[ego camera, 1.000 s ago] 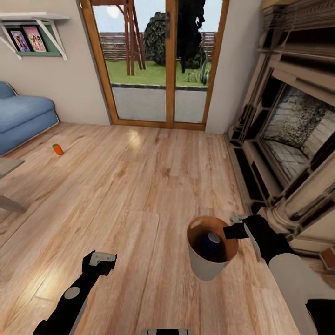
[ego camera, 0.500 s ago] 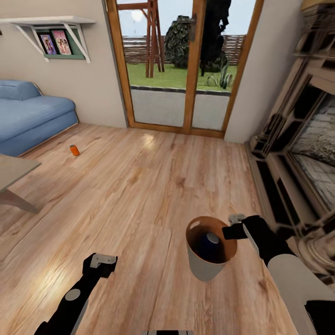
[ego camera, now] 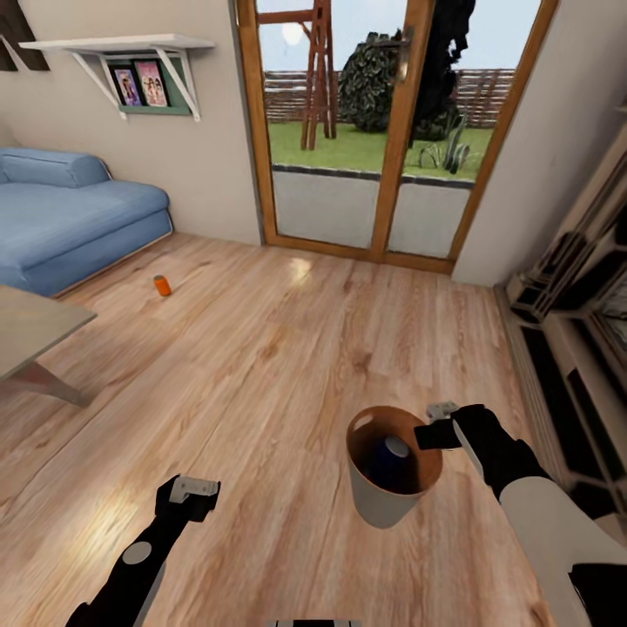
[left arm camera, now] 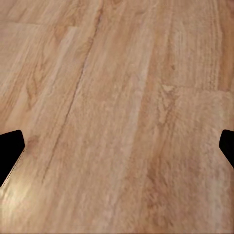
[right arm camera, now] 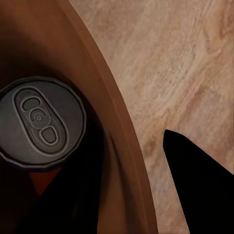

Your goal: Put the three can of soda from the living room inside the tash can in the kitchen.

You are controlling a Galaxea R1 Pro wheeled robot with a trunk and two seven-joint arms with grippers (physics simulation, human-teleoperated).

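Head view: we are gripping tash can (ego camera: 394, 489) rim with right gripper (ego camera: 438, 428), blue can of soda (ego camera: 394, 459) inside; orange can (ego camera: 162, 285) standing far ahead of left gripper (ego camera: 197, 490), by sofa (ego camera: 70, 216).
Left wrist: fingers spread, holding nothing, floor (left arm camera: 117, 97) below.
Right wrist: can top (right arm camera: 40, 121) just beside fingertip (right arm camera: 195, 175).
Risk: rim-only grip; we are risking tilt, spill.

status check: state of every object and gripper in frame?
Pale grey tapered trash can with copper-brown inside: upright, held at its rim by the right gripper.
Dark blue soda can: inside the bin, upright.
Orange soda can: on the wood floor near the blue sofa.
Left gripper: open, empty.
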